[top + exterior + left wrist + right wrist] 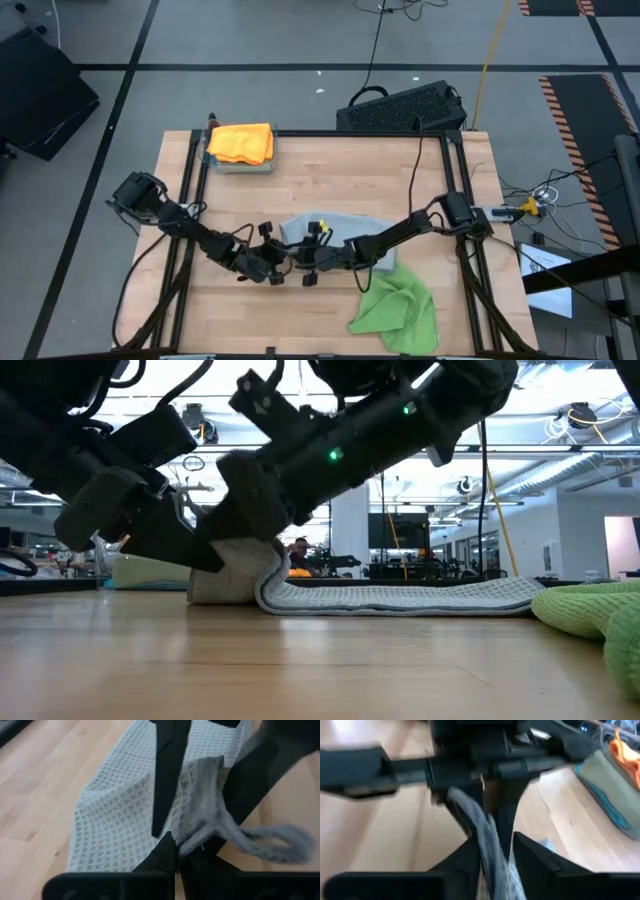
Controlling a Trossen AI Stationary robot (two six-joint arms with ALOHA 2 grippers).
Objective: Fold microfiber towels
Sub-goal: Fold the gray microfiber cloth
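four towels point(338, 231), two claws point(297, 262)

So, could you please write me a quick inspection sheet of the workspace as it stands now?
Surface: wooden table, bare at the middle back.
Job's things: grey towel flat at centre, one edge lifted; bright green towel crumpled at the front right; orange towel on top of a folded stack at the back left.
Clutter: nothing seen.
Grippers: left gripper shut on the grey towel's edge; right gripper around the same edge, grip unclear.
Cables: black cable crossing the table's right side.
Surroundings: black case behind the table; yellow cord on the floor.
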